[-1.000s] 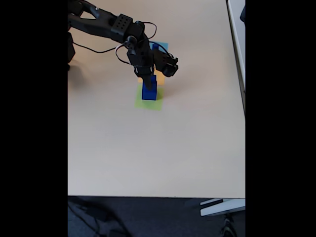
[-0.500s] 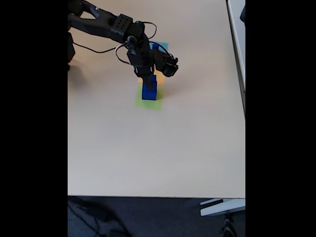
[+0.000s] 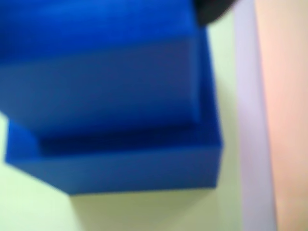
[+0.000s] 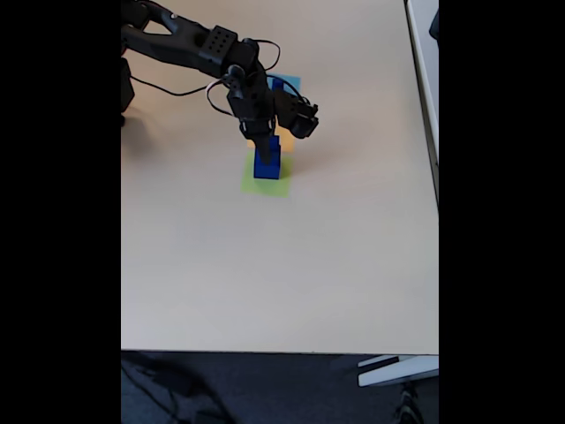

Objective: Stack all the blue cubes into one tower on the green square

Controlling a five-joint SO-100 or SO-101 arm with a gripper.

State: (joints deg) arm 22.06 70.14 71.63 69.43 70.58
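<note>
Claw point(image 4: 264, 146) sits right on top of the tower point(image 4: 267, 164) on the green square point(image 4: 266, 184), can't tell its grip.

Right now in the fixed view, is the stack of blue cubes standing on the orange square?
No. The tower stands on the green square, while the orange square lies beyond it, partly behind the gripper.

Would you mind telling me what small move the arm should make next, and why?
Probably open slightly and lift straight up. In the wrist view a smaller blue cube already sits on a larger one over the green square; the gripper is at the stack's top, and in the fixed view another cube waits behind.
</note>
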